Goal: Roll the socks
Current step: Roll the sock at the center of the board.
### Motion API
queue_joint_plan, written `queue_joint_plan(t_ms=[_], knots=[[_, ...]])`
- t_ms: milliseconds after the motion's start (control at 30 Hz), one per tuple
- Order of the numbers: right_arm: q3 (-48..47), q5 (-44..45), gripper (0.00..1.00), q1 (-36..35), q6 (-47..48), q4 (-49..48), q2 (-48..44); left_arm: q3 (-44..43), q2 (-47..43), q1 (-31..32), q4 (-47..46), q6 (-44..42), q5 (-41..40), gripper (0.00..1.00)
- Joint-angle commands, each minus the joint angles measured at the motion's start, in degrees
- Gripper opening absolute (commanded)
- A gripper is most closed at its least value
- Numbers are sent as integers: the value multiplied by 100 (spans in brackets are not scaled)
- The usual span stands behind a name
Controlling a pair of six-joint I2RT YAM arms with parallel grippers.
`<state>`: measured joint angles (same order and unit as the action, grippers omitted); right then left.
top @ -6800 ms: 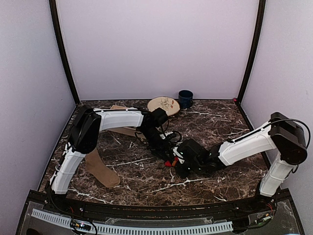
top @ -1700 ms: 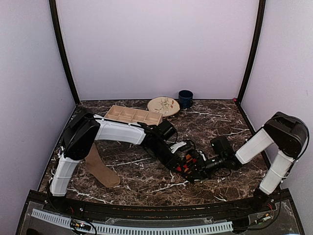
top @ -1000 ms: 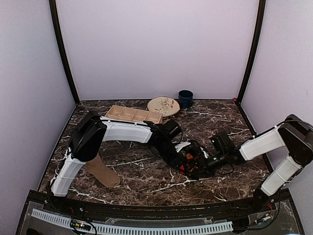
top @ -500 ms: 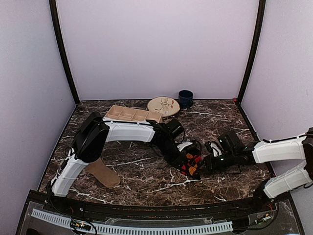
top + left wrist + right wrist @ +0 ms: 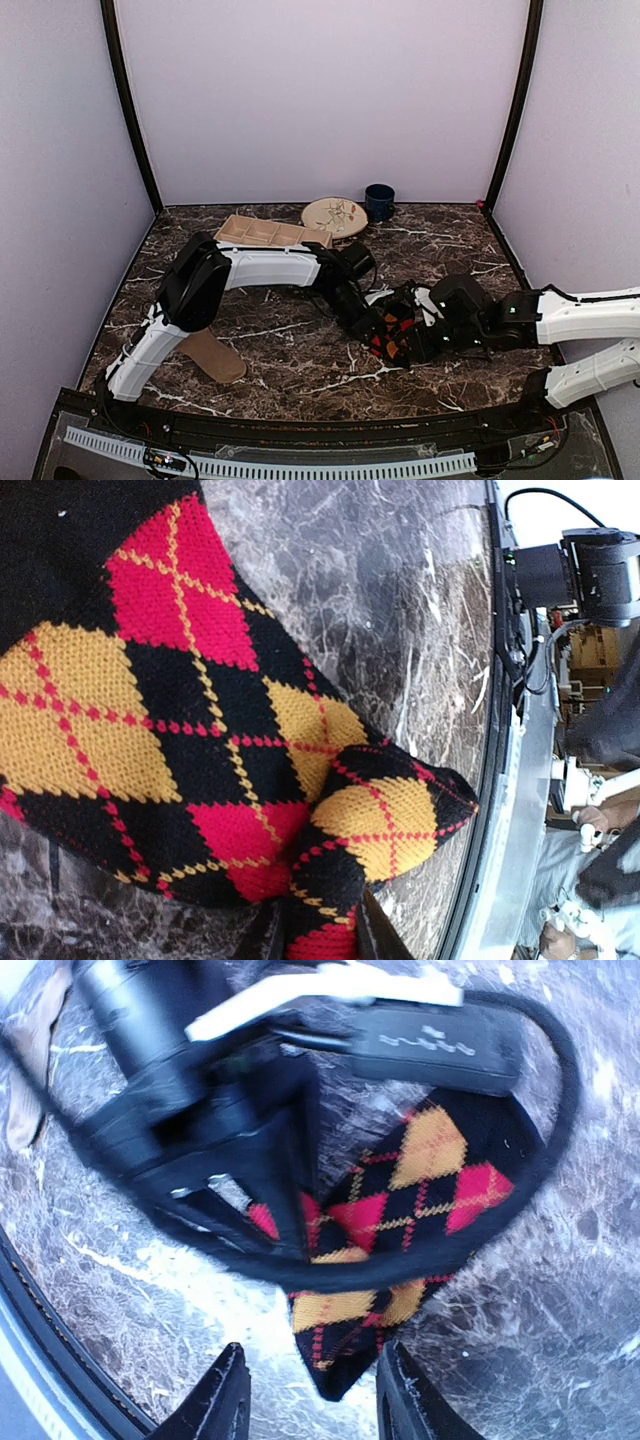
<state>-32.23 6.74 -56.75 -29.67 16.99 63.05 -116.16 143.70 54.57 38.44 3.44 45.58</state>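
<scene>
Left claw [image 5: 318, 938] pinches a fold of the argyle sock [image 5: 150, 730] on the marble table [image 5: 300, 372]. Right claw [image 5: 312, 1365] stands part open, held above the sock's end without gripping. Tan sock [image 5: 212, 355] lies well apart.

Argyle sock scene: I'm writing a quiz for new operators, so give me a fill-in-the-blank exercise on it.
The left gripper is shut on the argyle sock, while the right gripper stands ____.
The tan sock lies beside the ____ arm.
The cup at the back wall is dark ____.
Missing: open; left; blue.
</scene>
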Motion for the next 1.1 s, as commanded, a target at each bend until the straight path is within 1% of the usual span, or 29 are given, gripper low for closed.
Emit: queue_joint_plan(t_ms=[0, 167, 333, 400, 567, 1067], knots=[[-370, 1289, 43, -714, 288, 362, 368, 136, 422, -66, 949, -331, -152, 23], [-755, 1930, 46, -1348, 407, 590, 1007, 137, 423, -132, 1115, -446, 29, 23], [-1027, 2214, 49, -1600, 571, 794, 1611, 106, 409, -222, 1419, -687, 128, 23], [-1133, 2250, 51, -1677, 682, 799, 1766, 108, 401, -255, 1499, -765, 146, 23], [-1338, 2337, 52, -1813, 913, 836, 2201, 112, 397, -280, 1611, -900, 217, 24], [-1645, 2220, 53, -2006, 1163, 857, 2779, 88, 423, -319, 1737, -1077, 438, 24]])
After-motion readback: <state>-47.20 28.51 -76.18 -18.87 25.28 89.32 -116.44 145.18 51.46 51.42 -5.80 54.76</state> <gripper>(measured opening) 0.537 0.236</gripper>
